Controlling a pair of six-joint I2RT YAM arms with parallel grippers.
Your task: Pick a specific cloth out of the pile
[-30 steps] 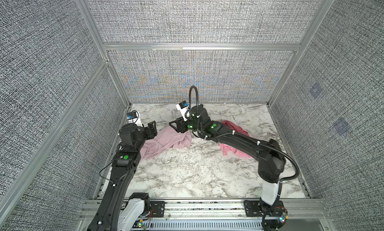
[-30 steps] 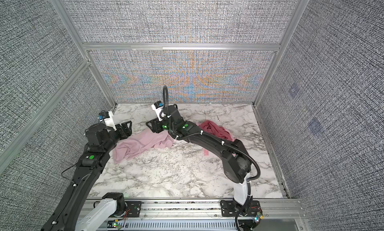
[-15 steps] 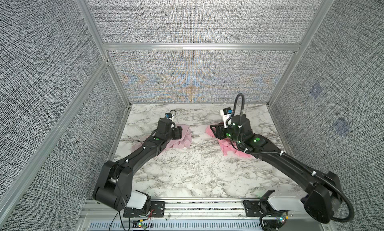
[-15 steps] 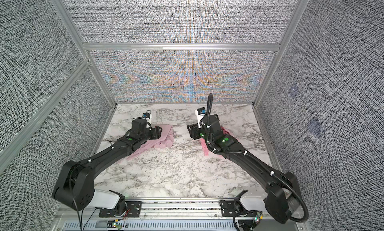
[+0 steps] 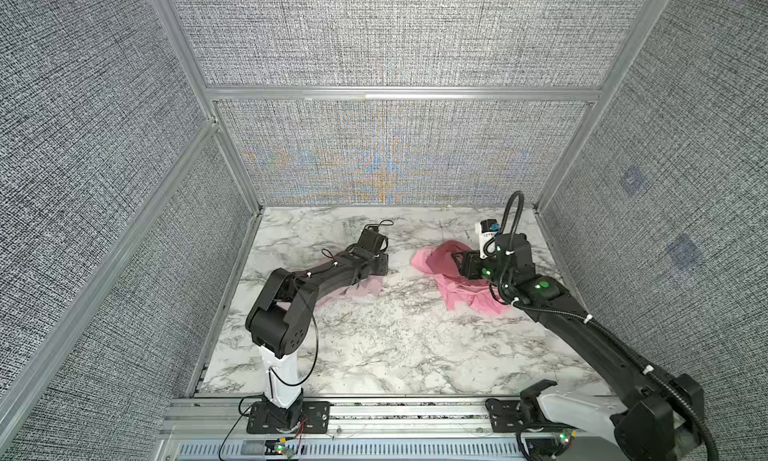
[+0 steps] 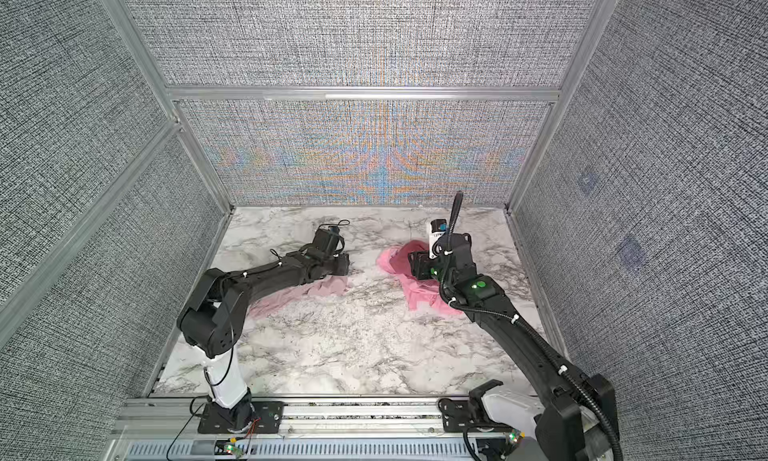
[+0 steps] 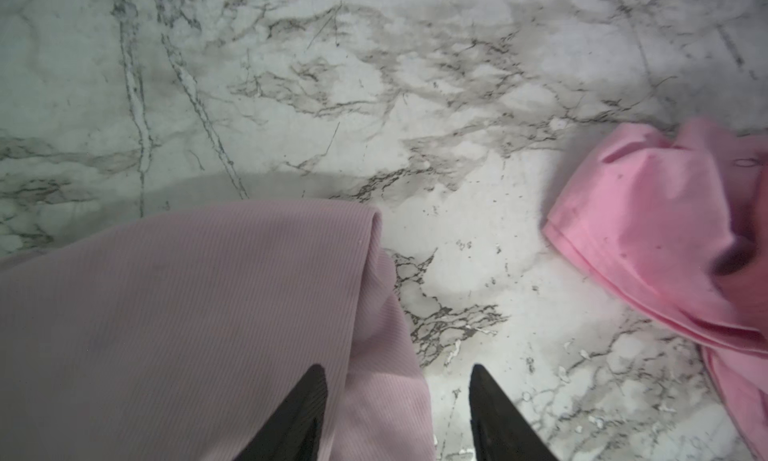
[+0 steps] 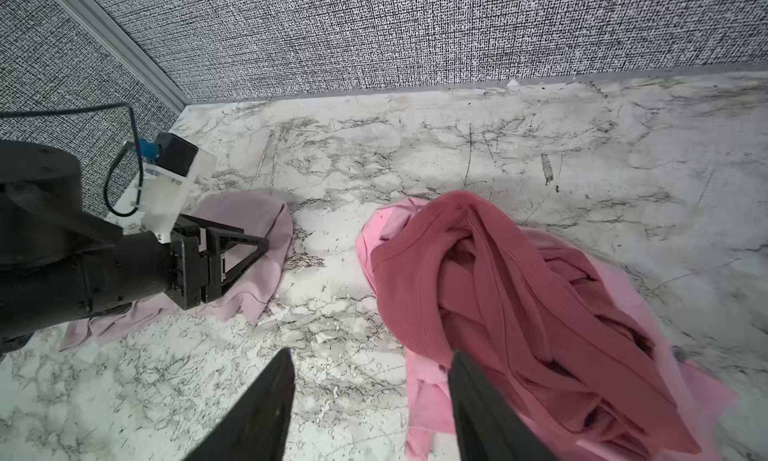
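Right gripper [image 8: 371, 355] back at the pile [image 8: 519, 280], fingers spread, we should close the likewise spread left gripper [image 7: 397, 367] at the cloth's right edge.

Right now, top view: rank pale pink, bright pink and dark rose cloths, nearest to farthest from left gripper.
1. pale pink cloth: directly below the left gripper, left side.
2. bright pink cloth: across a bare gap, to the right.
3. dark rose cloth: heaped on the bright one, farther right.
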